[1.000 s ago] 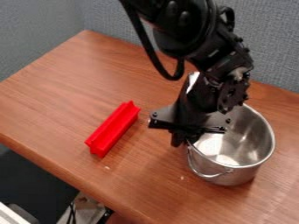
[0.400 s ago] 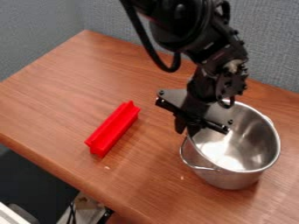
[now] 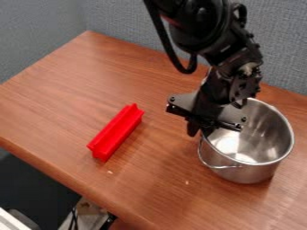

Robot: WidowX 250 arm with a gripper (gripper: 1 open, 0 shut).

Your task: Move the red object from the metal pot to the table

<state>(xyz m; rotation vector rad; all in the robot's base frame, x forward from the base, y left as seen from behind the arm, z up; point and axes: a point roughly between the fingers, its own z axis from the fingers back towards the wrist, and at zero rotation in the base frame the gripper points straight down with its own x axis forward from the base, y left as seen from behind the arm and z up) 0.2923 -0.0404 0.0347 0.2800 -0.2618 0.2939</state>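
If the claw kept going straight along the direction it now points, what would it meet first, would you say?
The near rim of the metal pot: the claw points steeply down and already grips it.

The red object [image 3: 117, 131] lies flat on the reddish-brown tabletop [image 3: 72, 81], angled from lower left to upper right, well apart from the metal pot [image 3: 249, 144]. The pot stands upright to the right, near the tabletop's back edge, its shiny inside showing and its thin wire handle lying against the front wall. The black arm reaches down from the top, and its hand [image 3: 198, 126] points steeply downward at the pot's left rim, fingers drawn together, gripping the rim.
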